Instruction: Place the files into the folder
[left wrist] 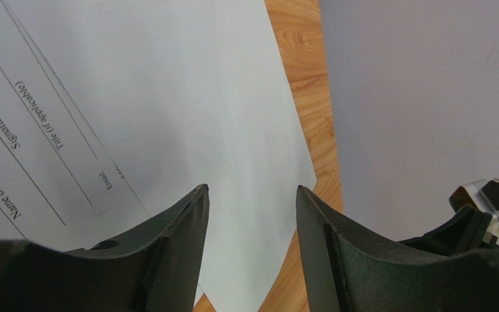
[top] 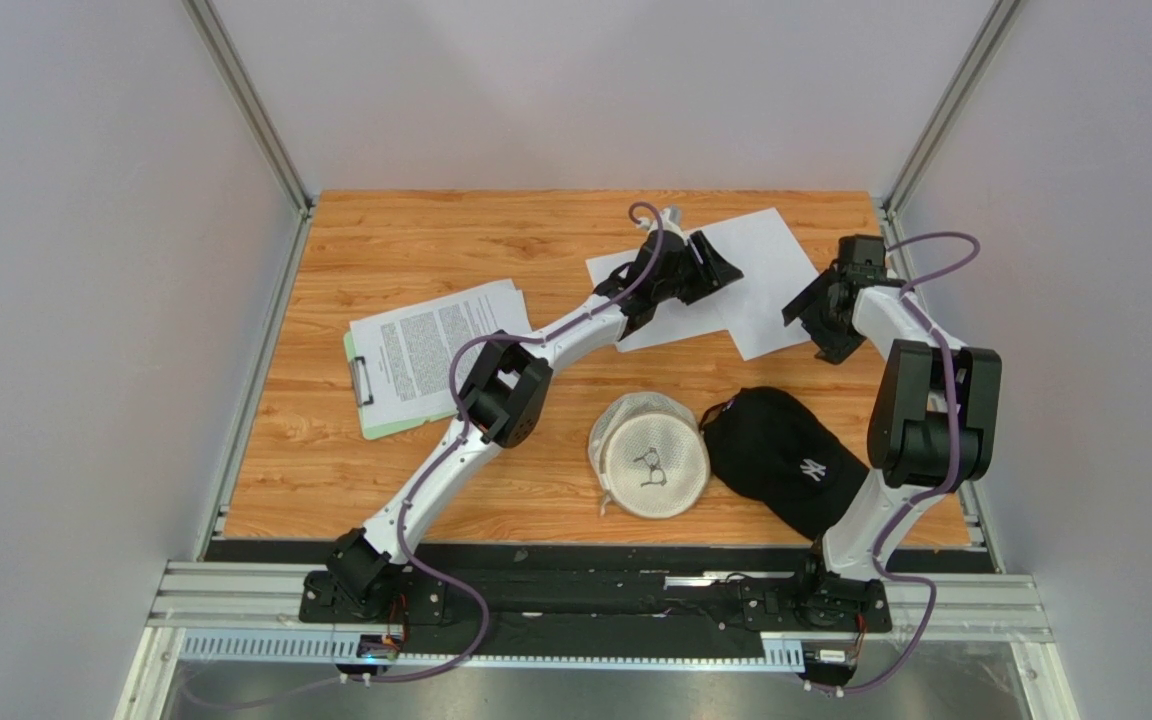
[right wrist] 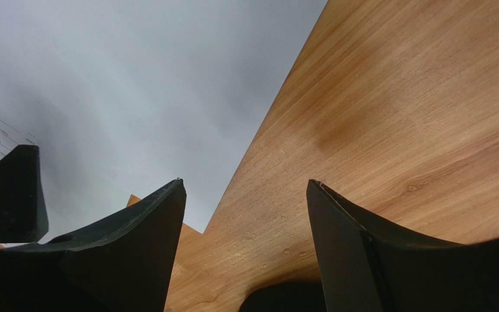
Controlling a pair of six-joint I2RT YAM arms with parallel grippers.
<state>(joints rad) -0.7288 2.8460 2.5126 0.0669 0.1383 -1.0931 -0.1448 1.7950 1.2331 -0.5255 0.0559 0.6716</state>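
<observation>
The left gripper (left wrist: 252, 190) holds its jaws partly apart with nothing between them, poised over a loose white sheet (left wrist: 187, 97) of the files lying at the table's (top: 312, 480) 1 o'clock. The right gripper (right wrist: 245, 183) also stands open and empty, low over bare wood at that sheet's 3 o'clock edge. The folder (top: 387, 426), light green with a printed page (top: 432, 342) on it, lies at 9 o'clock, well apart from both grippers.
</observation>
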